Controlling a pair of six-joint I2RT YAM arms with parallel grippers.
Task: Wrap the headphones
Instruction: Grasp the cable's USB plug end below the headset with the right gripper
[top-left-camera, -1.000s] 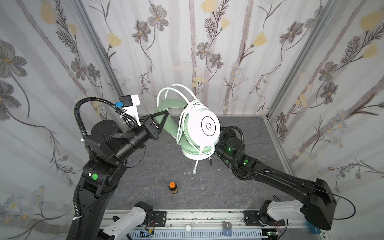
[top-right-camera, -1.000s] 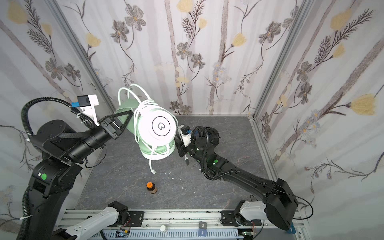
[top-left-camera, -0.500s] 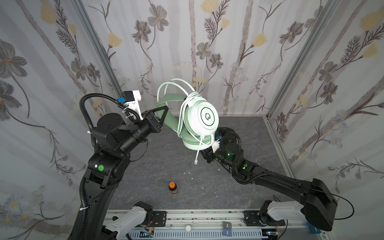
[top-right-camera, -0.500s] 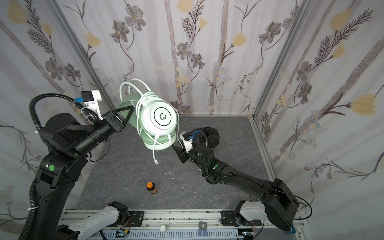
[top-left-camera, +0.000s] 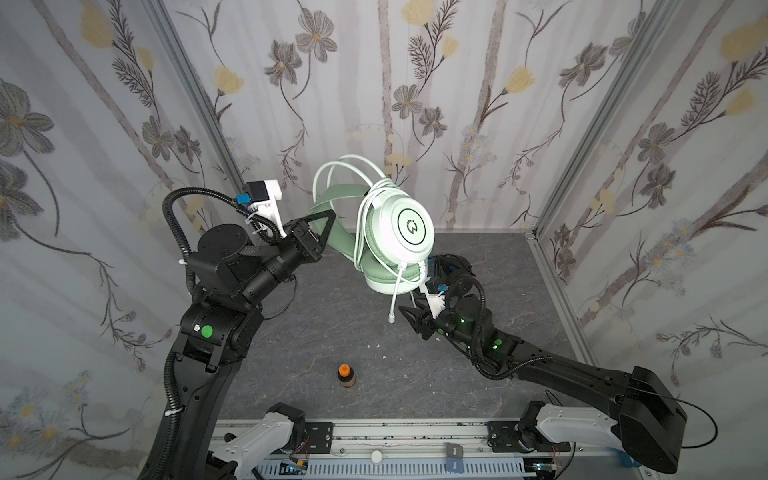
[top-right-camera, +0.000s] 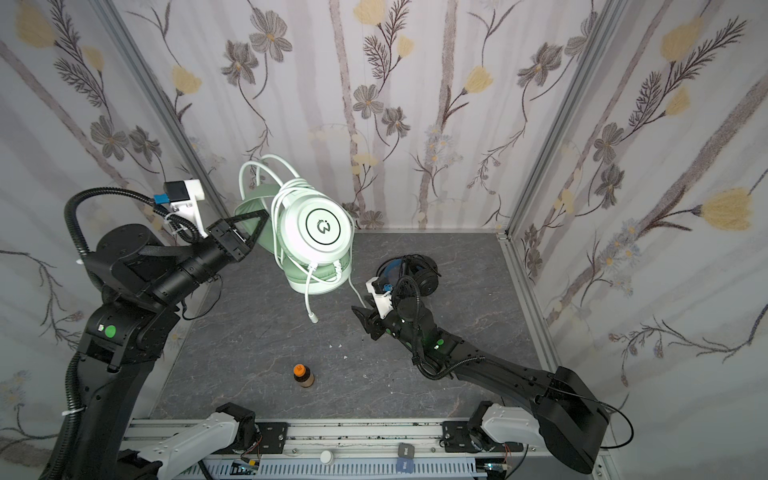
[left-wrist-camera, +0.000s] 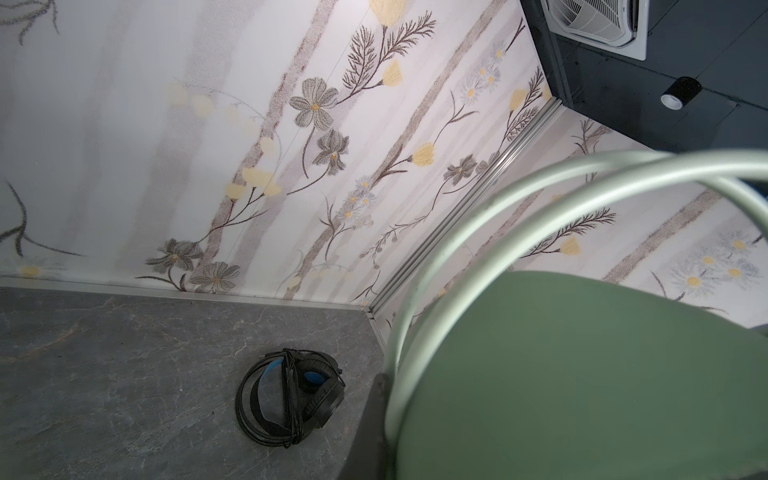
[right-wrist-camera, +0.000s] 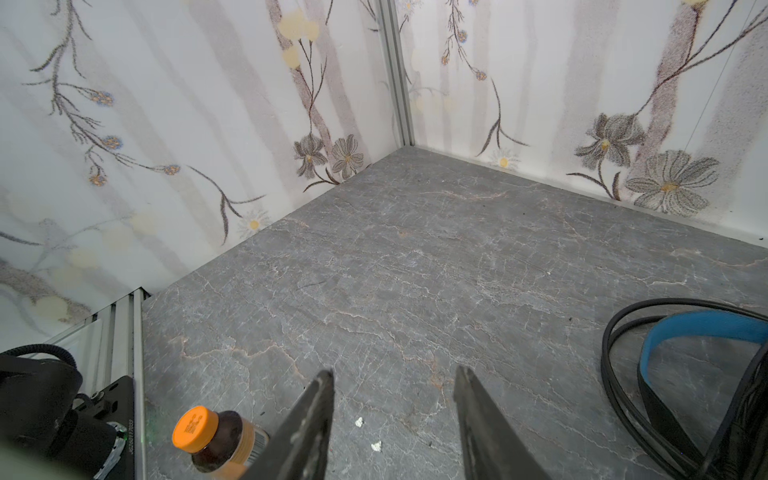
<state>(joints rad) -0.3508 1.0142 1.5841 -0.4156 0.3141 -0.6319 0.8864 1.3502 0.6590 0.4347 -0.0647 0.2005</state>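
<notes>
mint-green headset (top-left-camera: 409, 232) aloft, white cable (top-left-camera: 360, 216) wound round its cups, plug end dangling. black headset (left-wrist-camera: 291, 392), blue inner band, lies cable-wrapped on desk (left-wrist-camera: 124, 353) near far corner.

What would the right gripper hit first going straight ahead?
Looks free: only bare table, then the wall, lies ahead of the right gripper. The white plug hangs nearby, probably higher; depth is unclear.
</notes>
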